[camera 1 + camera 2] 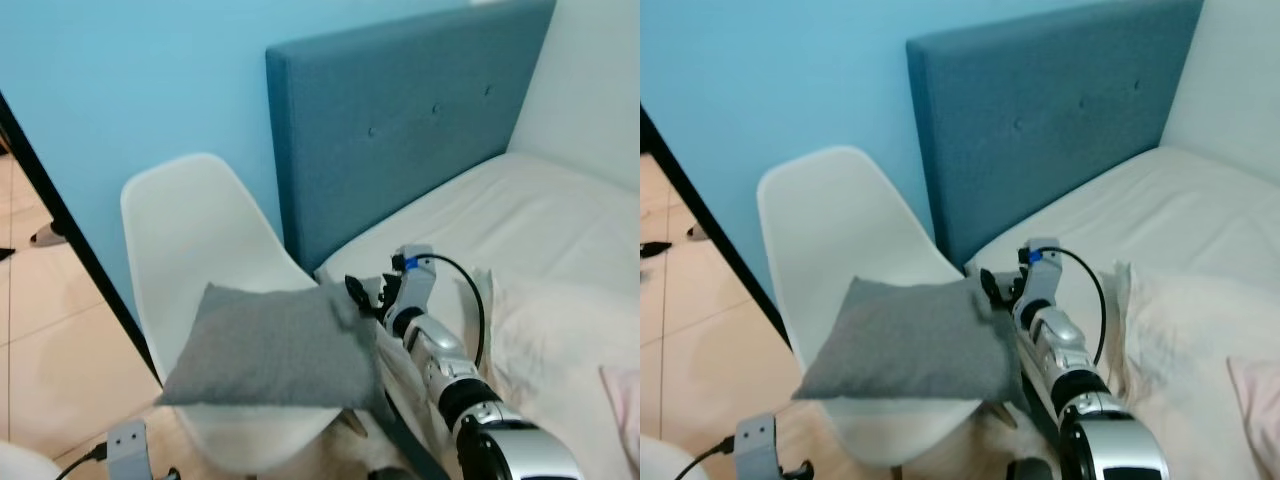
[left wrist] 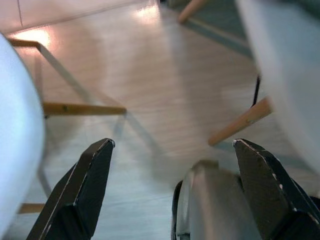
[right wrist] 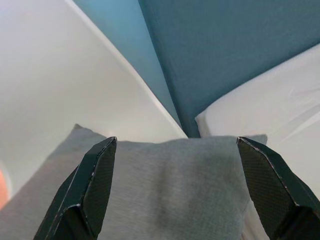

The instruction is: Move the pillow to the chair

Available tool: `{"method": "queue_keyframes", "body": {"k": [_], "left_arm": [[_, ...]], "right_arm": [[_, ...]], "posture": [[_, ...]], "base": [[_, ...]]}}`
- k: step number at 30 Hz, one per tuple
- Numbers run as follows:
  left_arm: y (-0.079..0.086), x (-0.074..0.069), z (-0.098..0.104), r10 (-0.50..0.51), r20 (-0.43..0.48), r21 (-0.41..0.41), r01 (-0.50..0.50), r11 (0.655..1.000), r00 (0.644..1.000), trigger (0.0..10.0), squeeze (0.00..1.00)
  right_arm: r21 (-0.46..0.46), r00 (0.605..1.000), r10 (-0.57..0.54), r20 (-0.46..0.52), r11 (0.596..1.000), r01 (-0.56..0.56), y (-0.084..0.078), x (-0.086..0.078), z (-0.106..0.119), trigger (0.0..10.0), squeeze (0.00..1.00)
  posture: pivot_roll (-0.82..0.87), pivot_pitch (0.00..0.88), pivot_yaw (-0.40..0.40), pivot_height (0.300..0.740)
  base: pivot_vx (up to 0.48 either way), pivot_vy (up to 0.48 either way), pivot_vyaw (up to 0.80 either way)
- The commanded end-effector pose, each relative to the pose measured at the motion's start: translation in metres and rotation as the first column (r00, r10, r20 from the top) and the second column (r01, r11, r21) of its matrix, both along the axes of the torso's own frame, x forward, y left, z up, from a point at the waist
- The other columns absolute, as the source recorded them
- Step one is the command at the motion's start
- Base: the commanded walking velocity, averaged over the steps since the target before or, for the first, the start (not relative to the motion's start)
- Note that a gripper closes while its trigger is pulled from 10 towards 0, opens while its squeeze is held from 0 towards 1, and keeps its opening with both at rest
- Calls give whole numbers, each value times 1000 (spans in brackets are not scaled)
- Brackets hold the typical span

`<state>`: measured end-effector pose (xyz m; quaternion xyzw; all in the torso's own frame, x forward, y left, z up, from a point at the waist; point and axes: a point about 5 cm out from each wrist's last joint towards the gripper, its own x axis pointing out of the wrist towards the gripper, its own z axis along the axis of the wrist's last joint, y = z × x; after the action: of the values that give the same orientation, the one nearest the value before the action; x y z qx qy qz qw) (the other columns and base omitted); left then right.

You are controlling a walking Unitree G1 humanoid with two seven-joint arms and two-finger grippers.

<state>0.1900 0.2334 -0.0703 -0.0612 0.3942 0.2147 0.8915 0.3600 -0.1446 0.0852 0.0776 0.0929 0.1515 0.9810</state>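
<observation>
Already on the seat: the grey pillow is laid flat across the white chair.
Fingers are spread wide on the right gripper at its right edge, apparently for release; the left gripper is likewise spread, idle above the floor.

Chair seat under pillow

Gray pillow lies flat on seat of white chair. Right gripper sits at pillow's right corner, by bed edge; fingers spread wide. Silver arm runs down to bottom of picture. Blue headboard behind. White bed on right. Blue wall behind chair.
</observation>
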Motion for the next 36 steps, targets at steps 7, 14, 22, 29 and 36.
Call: {"method": "queue_keyframes", "body": {"k": [7, 14, 22, 29, 36], "left_arm": [[-1, -6, -3, 5, -10, 1, -5, 1000, 1000, 10000, 0], [-2, -12, -6, -6, -33, -2, 5, 1000, 999, 10000, 0], [-10, -36, -20, -87, -157, -18, 85, 996, 984, 10000, 0], [-16, -50, -27, -143, -225, -34, 139, 990, 964, 10000, 0], [-17, -51, -28, -149, -225, -36, 144, 989, 963, 10000, 0]], "right_arm": [[-61, 984, -41, -171, 998, 31, -12, -25, -42, 10000, 0], [-176, 930, -129, -345, 982, 71, -36, -60, -84, 10000, 0], [-321, 708, -271, -652, 945, 66, -66, -156, -155, 10000, 0], [-421, 563, -322, -761, 906, -51, -75, -211, -180, 10000, 0], [-412, 540, -333, -773, 910, -30, -78, -213, -180, 10000, 0]], "posture": [[-51, 0, -10, 693], [-54, 0, -11, 721], [-59, 0, -11, 740], [-62, 1, -7, 740], [-64, 4, -6, 740]], "base": [[0, 0, 0], [0, 0, 0], [0, 0, 0], [-40, 0, 0], [-323, 0, -585]]}}
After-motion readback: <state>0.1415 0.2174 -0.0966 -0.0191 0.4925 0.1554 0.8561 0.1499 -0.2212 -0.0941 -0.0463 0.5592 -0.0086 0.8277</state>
